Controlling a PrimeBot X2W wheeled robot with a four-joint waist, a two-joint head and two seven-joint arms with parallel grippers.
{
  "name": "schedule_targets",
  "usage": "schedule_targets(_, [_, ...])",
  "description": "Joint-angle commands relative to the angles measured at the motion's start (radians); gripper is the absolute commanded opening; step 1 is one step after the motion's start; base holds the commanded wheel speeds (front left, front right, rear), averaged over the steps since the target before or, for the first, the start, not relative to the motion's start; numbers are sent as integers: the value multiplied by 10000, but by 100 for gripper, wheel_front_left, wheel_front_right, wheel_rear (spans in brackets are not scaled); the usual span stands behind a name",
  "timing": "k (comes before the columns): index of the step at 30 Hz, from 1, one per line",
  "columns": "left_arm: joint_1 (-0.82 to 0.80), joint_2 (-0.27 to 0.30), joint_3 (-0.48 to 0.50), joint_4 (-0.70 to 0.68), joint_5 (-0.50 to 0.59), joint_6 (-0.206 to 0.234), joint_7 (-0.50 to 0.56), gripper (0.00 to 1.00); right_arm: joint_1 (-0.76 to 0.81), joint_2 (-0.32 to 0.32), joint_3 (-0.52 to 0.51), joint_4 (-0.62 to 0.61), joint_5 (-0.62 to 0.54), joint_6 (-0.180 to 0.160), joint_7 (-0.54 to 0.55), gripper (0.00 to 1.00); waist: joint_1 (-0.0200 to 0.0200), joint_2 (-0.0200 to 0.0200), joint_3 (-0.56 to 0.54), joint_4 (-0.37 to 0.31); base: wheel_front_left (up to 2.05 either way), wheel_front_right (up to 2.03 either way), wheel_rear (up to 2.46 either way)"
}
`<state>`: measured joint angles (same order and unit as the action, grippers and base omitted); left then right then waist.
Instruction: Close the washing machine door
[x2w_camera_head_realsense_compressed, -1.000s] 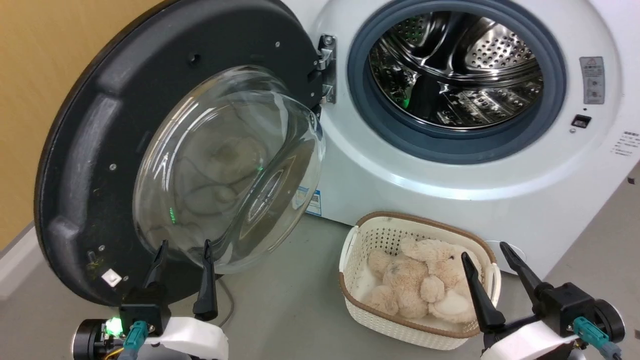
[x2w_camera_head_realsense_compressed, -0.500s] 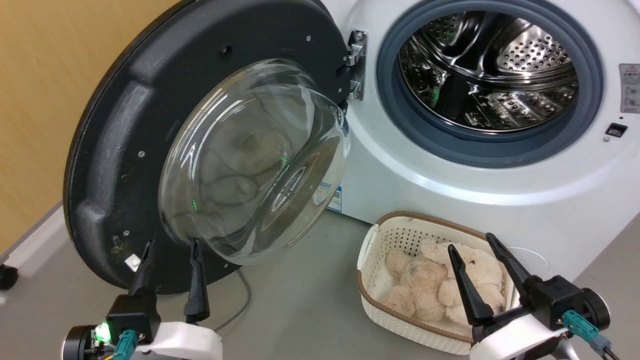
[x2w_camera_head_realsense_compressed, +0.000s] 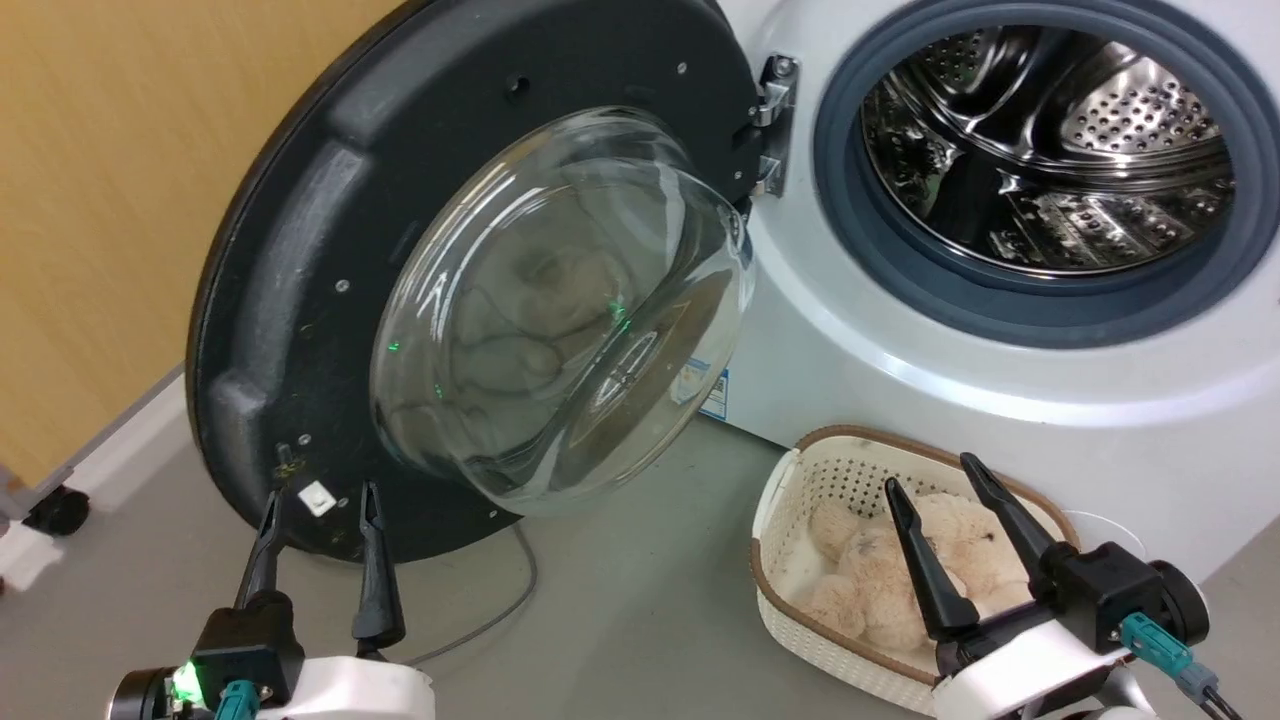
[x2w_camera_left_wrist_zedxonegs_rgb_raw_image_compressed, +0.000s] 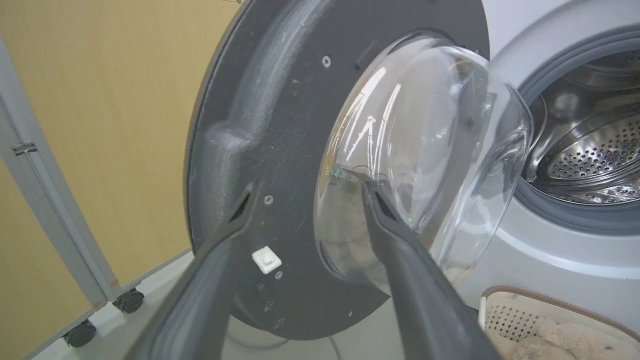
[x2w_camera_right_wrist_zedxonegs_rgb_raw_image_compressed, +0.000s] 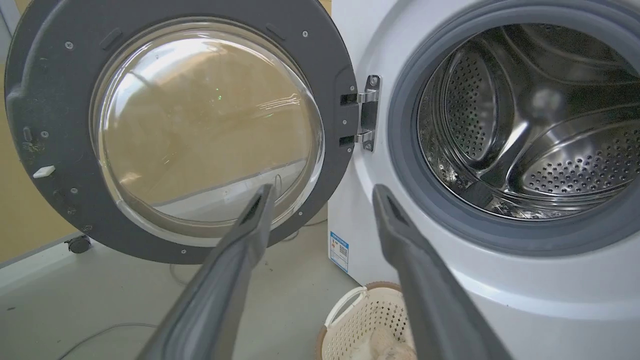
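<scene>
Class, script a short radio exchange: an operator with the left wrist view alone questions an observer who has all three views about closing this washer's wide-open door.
Operator: Where does the washing machine door hinge?
Observer: A metal hinge on its drum-side edge fixes it to the washing machine.
Operator: What is my right hand doing?
Observer: It is open, near a basket holding a plush toy.

I have my left gripper (x2w_camera_head_realsense_compressed: 321, 492) low on my left, fingers parted, pointing up and empty. My right gripper (x2w_camera_head_realsense_compressed: 928, 470) sits low on my right, fingers spread and leaning leftward, apparently holding nothing.
</scene>
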<state>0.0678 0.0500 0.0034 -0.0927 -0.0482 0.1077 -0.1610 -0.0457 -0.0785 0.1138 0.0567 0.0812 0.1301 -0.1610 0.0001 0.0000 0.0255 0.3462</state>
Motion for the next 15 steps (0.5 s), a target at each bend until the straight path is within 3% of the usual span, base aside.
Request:
schedule_targets(1, [177,2,-13,-92,-59,108,-103,100,-152,-80,65,47,85,4,-108,100,-1,0,9,98,-5,-5,-5])
schedule_targets(15, [319,2,-51,-336,-96,399,-396,100,-323,-186,352,103,314,5,-399,100,-1,0,55,701,-2,-2,-2])
